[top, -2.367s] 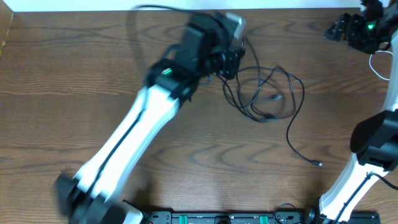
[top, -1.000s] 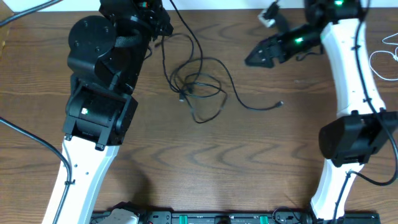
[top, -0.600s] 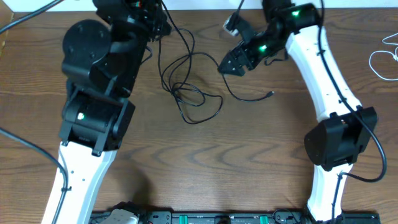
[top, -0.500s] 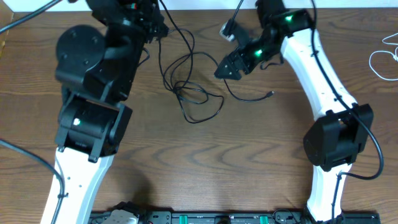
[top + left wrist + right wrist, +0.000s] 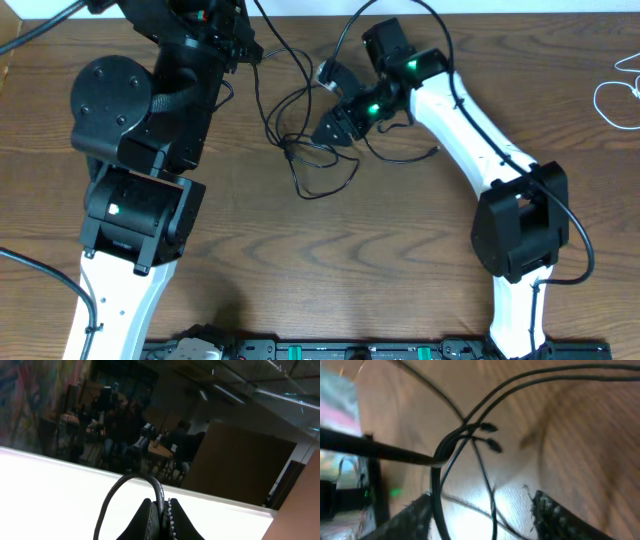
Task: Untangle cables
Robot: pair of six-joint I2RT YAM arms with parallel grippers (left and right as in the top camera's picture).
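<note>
— Since half a second ago, the right arm has swung further left along the far side of the worktop (image 5: 380, 270). The right gripper (image 5: 331, 128) now sits at the tangle, not beside it.

— Its jaws?

— Apart. The right wrist view shows two dark, ribbed fingers (image 5: 415, 517) at the lower corners. Thin, glossy strands of the black cable (image 5: 440, 470) run between them, and none is pinched. Two small oval plug ends (image 5: 489, 427) lie just beyond, over blurred wood grain. Overhead cannot show that.

— And the arm's pose?

— It has white links and black joints. It rises from the near edge on the right, bends at a bulky elbow, then slants toward the far left with the gripper tipped down onto the loops.

— The left side?

— The left gripper (image 5: 238, 35) is up at the far edge, left of centre, clamped on the black cable. Its wrist view shows toothed fingers (image 5: 147, 515) pressed together with a smooth arc of cord springing out of them. Overhead, that pinch is out of frame.

— Where does the cable lie?

— From that grip it drops into loose, overlapping loops on the brown wood, in the middle of the far half. One free end with a small plug (image 5: 437, 151) trails right, just beside the right forearm. A thin white cable (image 5: 612, 95) curls at the right edge, well apart.
</note>
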